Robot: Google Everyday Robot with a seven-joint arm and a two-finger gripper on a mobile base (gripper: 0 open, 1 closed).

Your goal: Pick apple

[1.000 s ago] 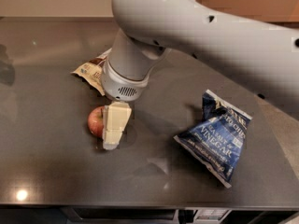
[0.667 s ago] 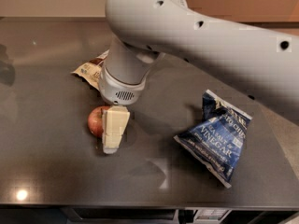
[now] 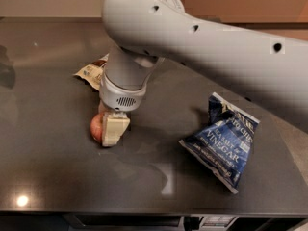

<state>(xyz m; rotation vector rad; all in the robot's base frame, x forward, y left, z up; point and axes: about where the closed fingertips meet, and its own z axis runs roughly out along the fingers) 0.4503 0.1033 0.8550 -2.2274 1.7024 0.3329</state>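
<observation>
Dark grey countertop [image 3: 48, 167] is filling most of the view, w/ a light spot glaring near its front-left edge. Blue vinegar chip bag [image 3: 221, 141] is lying flat on the right side, crumpled. Brown-and-cream snack wrapper [image 3: 90, 73] is lying toward the back left, partly hidden. Gripper [image 3: 114, 131] is hanging low just in front of that wrapper, well apart from the chip bag.

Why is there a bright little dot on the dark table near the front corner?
In the camera view, that dot is light glaring off the glossy table; the gripper, down beside the apple, sits away from the glare.
</observation>
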